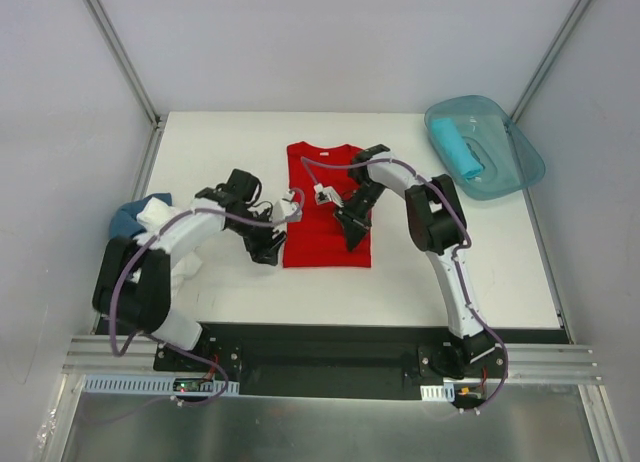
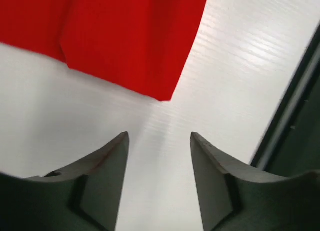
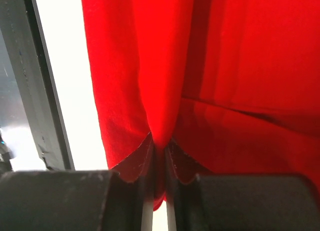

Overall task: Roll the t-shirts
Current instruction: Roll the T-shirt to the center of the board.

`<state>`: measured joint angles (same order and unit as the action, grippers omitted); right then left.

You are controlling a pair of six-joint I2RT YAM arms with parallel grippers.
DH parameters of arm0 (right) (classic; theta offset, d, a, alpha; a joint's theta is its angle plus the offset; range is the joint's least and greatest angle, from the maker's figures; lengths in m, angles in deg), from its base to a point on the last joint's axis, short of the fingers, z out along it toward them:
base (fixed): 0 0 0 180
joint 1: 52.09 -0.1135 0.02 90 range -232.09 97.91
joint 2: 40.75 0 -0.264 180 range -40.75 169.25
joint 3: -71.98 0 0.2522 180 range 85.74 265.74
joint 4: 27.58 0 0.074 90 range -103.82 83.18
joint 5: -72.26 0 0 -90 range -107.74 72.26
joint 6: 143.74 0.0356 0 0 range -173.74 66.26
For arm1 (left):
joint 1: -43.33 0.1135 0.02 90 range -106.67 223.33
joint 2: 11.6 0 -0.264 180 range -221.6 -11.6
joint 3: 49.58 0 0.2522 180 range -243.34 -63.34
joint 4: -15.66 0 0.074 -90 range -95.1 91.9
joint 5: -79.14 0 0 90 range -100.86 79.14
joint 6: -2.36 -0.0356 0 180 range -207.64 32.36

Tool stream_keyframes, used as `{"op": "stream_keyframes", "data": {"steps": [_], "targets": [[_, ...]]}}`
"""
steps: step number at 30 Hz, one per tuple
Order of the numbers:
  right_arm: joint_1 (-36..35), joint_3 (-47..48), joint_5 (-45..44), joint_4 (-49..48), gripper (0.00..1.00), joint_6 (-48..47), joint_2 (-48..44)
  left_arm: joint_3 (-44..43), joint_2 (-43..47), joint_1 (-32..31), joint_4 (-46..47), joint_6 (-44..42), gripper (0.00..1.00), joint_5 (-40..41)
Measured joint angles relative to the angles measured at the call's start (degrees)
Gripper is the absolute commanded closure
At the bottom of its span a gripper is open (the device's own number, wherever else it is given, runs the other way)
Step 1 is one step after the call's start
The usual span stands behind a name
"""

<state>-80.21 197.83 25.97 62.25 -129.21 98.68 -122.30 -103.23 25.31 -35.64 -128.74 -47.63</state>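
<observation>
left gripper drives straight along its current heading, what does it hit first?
Likely the bare table, the red t-shirt's near corner sitting just ahead of the open left gripper. Depth unclear.

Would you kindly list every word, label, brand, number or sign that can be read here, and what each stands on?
None can be read.
The red t-shirt, the teal tub and the table show no print.
The small green board at the left arm's base is too small to tell whether it bears markings.
</observation>
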Motion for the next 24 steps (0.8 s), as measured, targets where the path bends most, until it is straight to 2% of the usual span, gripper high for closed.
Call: {"op": "stream_keyframes", "data": {"steps": [2,6,12,15,19,20,21,22,23,24], "targets": [[-0.28,1.18,-0.72,0.68,0.86,1.57,0.72,4.57,6.49,-2.58,4.59,-1.18,0.36,2.01],[-0.66,6.43,-1.11,3.78,0.86,5.07,4.2,13.11,15.17,-9.92,16.04,-4.81,0.34,7.23],[-0.68,8.04,-0.96,4.94,0.86,6.91,5.4,18.78,13.7,-15.93,29.49,-10.19,0.34,12.87],[-0.74,8.15,-1.05,5.01,0.86,7.15,5.49,19.17,10.73,-17.7,33.62,-11.8,0.39,15.02],[-0.76,8.17,-1.05,5.01,0.85,7.32,5.51,19.82,7.45,-19.19,36.83,-14.1,0.5,16.35],[-0.76,8.17,-1.07,5.01,0.84,7.32,5.51,20.15,7.23,-19.56,37.2,-14.6,0.6,16.28],[-0.76,8.17,-1.03,5.05,0.82,7.34,5.51,20.37,7.23,-19.67,37.7,-15.39,0.65,16.39],[-0.79,8.17,-1.05,5.07,0.69,7.34,5.51,20.52,7.17,-19.89,37.94,-15.76,0.69,16.48],[-0.81,8.2,-1.01,5.2,0.61,7.37,5.51,20.61,6.86,-20.22,38.18,-16.7,0.83,16.7],[-0.83,8.24,-0.55,5.81,0.51,7.61,5.51,20.59,6.38,-20.52,38.34,-17.25,0.92,16.76]]}}
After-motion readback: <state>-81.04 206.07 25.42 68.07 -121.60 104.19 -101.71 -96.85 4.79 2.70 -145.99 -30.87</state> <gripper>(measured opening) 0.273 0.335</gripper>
